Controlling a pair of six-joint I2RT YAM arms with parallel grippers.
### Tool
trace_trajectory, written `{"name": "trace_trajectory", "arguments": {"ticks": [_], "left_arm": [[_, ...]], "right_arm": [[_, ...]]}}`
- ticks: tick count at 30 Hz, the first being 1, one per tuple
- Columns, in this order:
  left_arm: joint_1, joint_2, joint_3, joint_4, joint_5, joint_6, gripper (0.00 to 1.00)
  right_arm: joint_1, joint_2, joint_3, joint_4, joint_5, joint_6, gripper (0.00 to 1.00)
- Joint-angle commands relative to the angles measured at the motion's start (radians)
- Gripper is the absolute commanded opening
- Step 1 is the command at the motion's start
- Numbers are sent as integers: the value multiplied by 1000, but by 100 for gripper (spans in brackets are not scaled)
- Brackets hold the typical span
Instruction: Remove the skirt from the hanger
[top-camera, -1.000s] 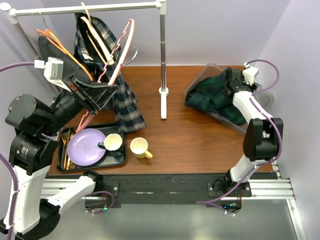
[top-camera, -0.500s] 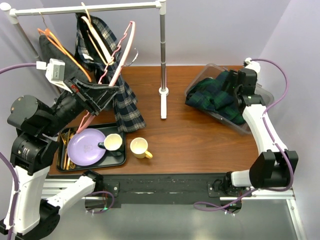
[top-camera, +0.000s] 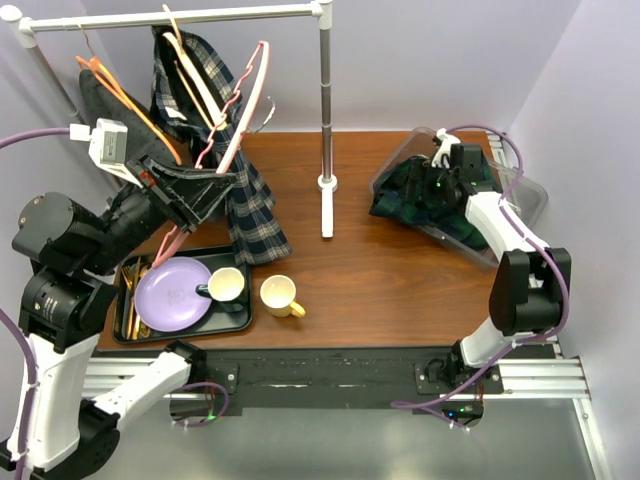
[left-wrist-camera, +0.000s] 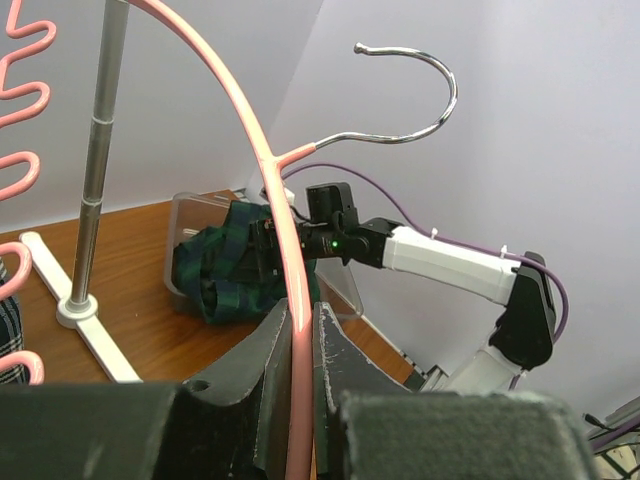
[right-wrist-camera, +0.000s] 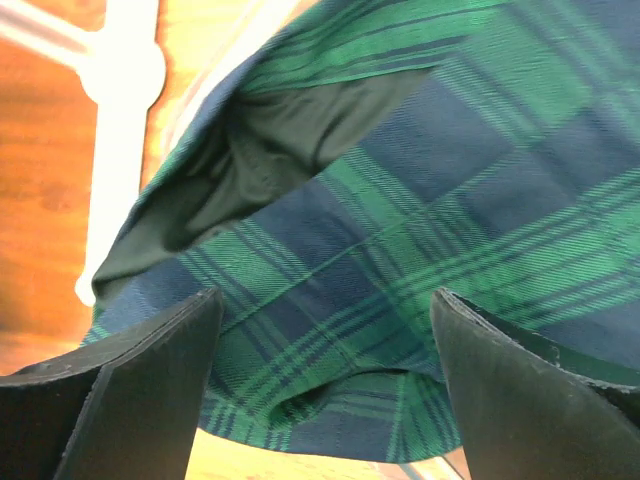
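The left hand (top-camera: 222, 182) is clenched on the pink hanger (top-camera: 255, 85). In the left wrist view its two dark fingers (left-wrist-camera: 272, 372) press on either side of the pink rod (left-wrist-camera: 270, 150), whose steel hook curls free in the upper middle of the frame. In the overhead view this hanger tilts up from the hand toward the rail of the garment rack (top-camera: 325, 100), at the upper left of the frame. There it sits among an orange hanger (top-camera: 120, 95) and a navy-and-white plaid skirt (top-camera: 250, 205), which drapes down until its hem meets the counter (top-camera: 380, 280). The green tartan skirt (top-camera: 420, 195) lies off any hanger, bunched in the clear bin (top-camera: 530, 195) at the right of the frame, with part of it spilling over the bin's left edge. The right hand (top-camera: 438, 180) hangs over that heap, released. In the right wrist view its fingers (right-wrist-camera: 130, 390) stand wide apart, the green cloth (right-wrist-camera: 450, 180) fills the space beyond them, and nothing is pinched. At the lower left of the overhead frame a black tray (top-camera: 245, 320) carries a purple plate (top-camera: 165, 290) and a cream mug (top-camera: 227, 285). A yellow mug (top-camera: 278, 295) stands on the counter just beside the tray.
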Motion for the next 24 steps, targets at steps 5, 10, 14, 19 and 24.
{"name": "trace_trajectory", "arguments": {"ticks": [5,10,14,19,24], "left_arm": [[7,11,19,80,2,25,0],[7,11,9,81,1,25,0],[7,10,6,81,-1,28,0],[7,10,4,78,-10,32,0],[7,17,4,92,-4,23,0]], "right_arm": [[17,49,25,6,-25,-37,56],[17,56,14,14,-19,-30,35],[17,29,14,32,18,18,5],[18,-49,17,103,145,93,0],[15,-99,8,156,465,183,0]]}}
